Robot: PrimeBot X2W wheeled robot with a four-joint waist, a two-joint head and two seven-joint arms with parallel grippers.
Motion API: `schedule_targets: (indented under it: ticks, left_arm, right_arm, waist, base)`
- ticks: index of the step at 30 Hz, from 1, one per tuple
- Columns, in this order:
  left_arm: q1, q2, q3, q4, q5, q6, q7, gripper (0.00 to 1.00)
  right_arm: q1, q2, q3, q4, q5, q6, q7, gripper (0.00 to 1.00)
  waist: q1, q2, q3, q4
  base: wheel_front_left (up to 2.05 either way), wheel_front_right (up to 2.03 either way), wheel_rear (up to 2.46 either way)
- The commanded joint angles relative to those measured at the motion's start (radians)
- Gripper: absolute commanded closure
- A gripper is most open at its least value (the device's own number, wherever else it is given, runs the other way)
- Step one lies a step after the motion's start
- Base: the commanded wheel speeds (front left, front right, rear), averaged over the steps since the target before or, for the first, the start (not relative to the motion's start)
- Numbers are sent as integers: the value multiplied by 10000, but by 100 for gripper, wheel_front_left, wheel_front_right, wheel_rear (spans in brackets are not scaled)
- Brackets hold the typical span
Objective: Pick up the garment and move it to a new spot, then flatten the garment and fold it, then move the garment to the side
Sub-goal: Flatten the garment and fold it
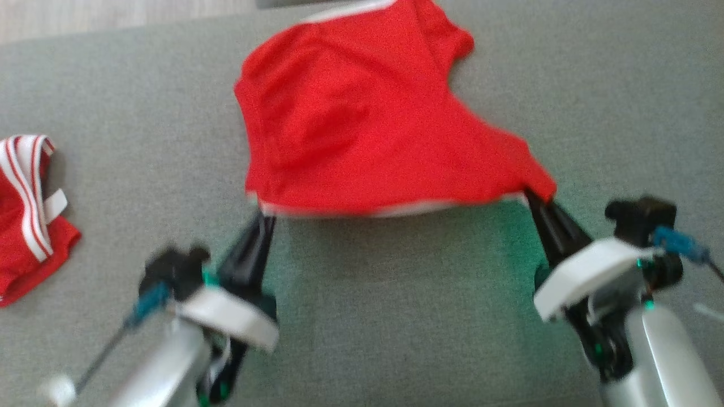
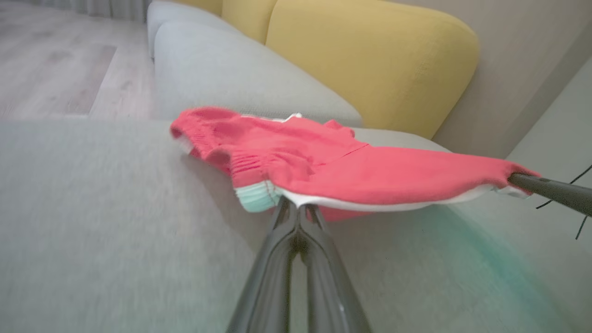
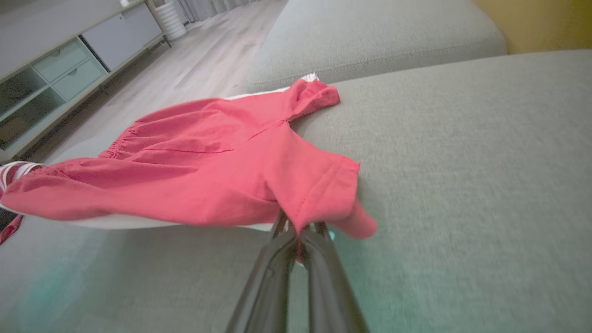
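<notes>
Holds the red garment (image 1: 362, 113) by its white-trimmed near hem, with the left gripper (image 1: 264, 218) clenched on the hem's left corner and the right gripper (image 1: 535, 199) clenched on its right corner. Stretches that hem in a nearly straight line between the two, lifted off the grey upholstered seat (image 1: 396, 328), with shadow and a green tint on the fabric beneath. Rests the far part of the cloth on the seat, wrinkled, up against the seat's far edge at the top of the head view, with a strip of pale wood floor (image 1: 85, 17) beyond it at the far left.

Seen along the left wrist: both dark fingers (image 2: 273, 259) pressed together with the hem pinched at their tips, the gathered waistband just left of them, a yellow back cushion (image 2: 370, 60) far behind on the right. Seen along the right wrist: a leg opening draped over the tips, hiding the exact pinch point, and a low cabinet (image 3: 55, 69) across the floor at the far left.

Finds open seat along the whole near side, under and nearer than the hem, and a wide bare stretch to the right of the right gripper. Finds less room on the left: a second red garment with white stripes (image 1: 28, 215) lying at the left edge of the head view, well apart from the held one, with bare seat between.
</notes>
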Motion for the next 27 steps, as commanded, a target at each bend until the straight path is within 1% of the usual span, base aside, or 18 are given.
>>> schedule_targets:
  ticks: [1,3,4,6,8,11,13,15,16,17,18,21,25,27]
  left_arm:
    - [367,375,319,-561,-149,129,-144,100]
    - [1079,493,182,-909,-291,249,-14,100]
    - [1079,493,182,-909,-291,249,-14,100]
    - [1718,709,29,-1319,-442,449,401,100]
    - [2365,947,-166,-1874,-691,650,1032,100]
    - [3336,1359,-439,-2945,-1047,1115,2005,100]
    - [3870,1575,-531,-3748,-1227,1494,2455,100]
    - [4203,1670,-556,-4511,-1346,1809,2697,100]
    - [4292,1634,-548,-4842,-1440,1892,2749,100]
    - [4232,1556,-521,-5253,-1491,1983,2814,100]
    - [4113,1518,-535,-5336,-1468,1985,2874,100]
    - [3547,1136,-409,-5270,-1618,1872,2887,100]
    - [2307,599,-202,-4458,-1605,1712,2962,100]
    - [1713,190,-51,-3933,-1733,1695,2967,100]
  right_arm:
    - [317,93,97,-979,-131,-9,408,100]
    - [969,122,-88,-1578,-343,-9,1024,100]
    - [969,122,-88,-1578,-343,-9,1024,100]
    - [1636,135,-264,-2151,-500,-9,1821,100]
    - [2301,128,-463,-2784,-582,-9,2657,100]
    - [3283,53,-846,-3776,-690,-9,3902,100]
    - [3831,27,-1155,-4457,-814,-9,4601,100]
    - [4097,45,-1390,-5120,-902,-9,4967,100]
    - [4089,56,-1477,-5380,-933,-9,4993,100]
    - [3871,9,-1513,-5655,-990,-9,4897,100]
    - [3662,-50,-1480,-5676,-992,-9,4796,100]
    - [2599,-420,-1220,-5361,-863,-9,4353,100]
    - [588,-898,-804,-4243,-548,-9,3759,100]
    - [-483,-1040,-587,-3469,-351,-9,3543,100]
  waist:
    - [2,0,-330,42]
    - [2,0,-533,76]
    - [2,0,-533,76]
    - [2,0,-729,106]
    - [2,0,-890,130]
    - [2,0,-1139,200]
    - [2,0,-1265,266]
    - [2,0,-1331,330]
    - [2,0,-1352,366]
    - [2,0,-1362,457]
    - [2,0,-1346,498]
    - [2,0,-1201,631]
    - [2,0,-745,876]
    - [2,0,-478,999]
  base:
    - [0,0,0]
    - [0,0,0]
    - [0,0,0]
    - [0,0,0]
    - [0,0,0]
    - [0,0,0]
    - [0,0,0]
    - [0,0,0]
    - [0,0,0]
    - [0,0,0]
    - [0,0,0]
    - [0,0,0]
    - [0,0,0]
    - [0,0,0]
